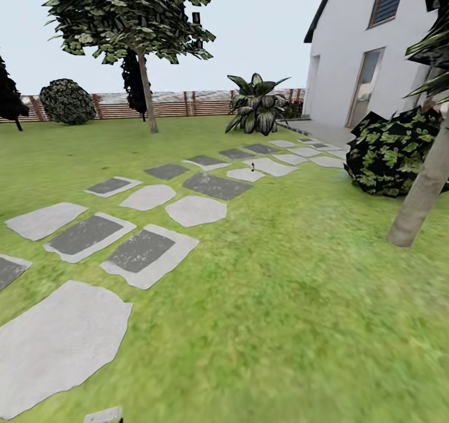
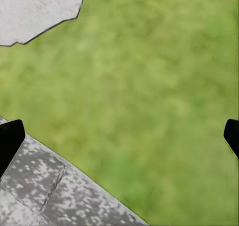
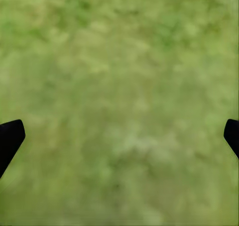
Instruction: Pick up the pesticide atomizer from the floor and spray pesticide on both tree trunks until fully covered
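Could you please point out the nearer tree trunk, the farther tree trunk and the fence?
Nearer tree trunk (image 1: 421, 194), head view, middle of the leaning bark column.
Farther tree trunk (image 1: 148, 96), head view, mid-height of the stem.
Fence (image 1: 174, 104), head view, brown slats.

Open grass floor (image 1: 299, 298) ahead; flat stepping stones (image 1: 140, 251) left; leaning tree trunk (image 1: 421, 195) and dark bush (image 1: 390, 155) blocking right.

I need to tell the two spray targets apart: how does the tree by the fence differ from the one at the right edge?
The far tree stands whole by the fence, crown and thin-looking trunk both showing; the near tree shows a thick pale trunk, cut off above by the picture's edge. The far tree rises from open grass; the near tree stands beside a dark bush. Both trunks lean slightly and look bare of specks.
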You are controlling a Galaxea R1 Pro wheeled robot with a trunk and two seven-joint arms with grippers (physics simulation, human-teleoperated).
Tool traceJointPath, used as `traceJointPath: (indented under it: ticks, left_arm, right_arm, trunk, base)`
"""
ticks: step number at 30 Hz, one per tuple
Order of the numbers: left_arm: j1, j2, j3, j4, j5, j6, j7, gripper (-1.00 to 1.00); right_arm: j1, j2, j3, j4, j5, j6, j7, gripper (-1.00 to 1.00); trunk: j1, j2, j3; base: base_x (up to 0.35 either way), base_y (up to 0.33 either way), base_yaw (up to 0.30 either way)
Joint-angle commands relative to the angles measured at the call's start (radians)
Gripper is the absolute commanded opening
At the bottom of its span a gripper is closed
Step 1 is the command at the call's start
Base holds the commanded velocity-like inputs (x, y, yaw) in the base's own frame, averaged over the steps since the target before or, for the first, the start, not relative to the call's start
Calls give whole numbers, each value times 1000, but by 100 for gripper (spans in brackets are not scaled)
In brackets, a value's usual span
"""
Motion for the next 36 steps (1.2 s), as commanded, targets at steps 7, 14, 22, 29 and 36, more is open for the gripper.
traceJointPath:
  ticks: [7,14,22,29,36]
  left_arm:
    - [0,0,0,0,0,0,0,100]
    - [0,0,0,0,0,0,0,100]
    - [0,1,0,0,0,0,0,100]
    - [0,0,0,0,0,0,0,100]
    - [0,1,0,0,0,0,0,100]
  right_arm:
    - [0,0,0,0,0,0,0,100]
    - [0,0,0,1,0,0,0,100]
    - [0,0,0,1,0,0,0,100]
    - [0,0,0,1,0,0,0,100]
    - [0,0,0,1,0,0,0,100]
  trunk:
    - [0,0,0]
    - [0,0,0]
    - [0,0,0]
    - [0,0,0]
    - [0,0,0]
  base:
    - [337,100,0]
    - [338,101,0]
    - [338,94,0]
    - [338,82,0]
    - [338,73,0]
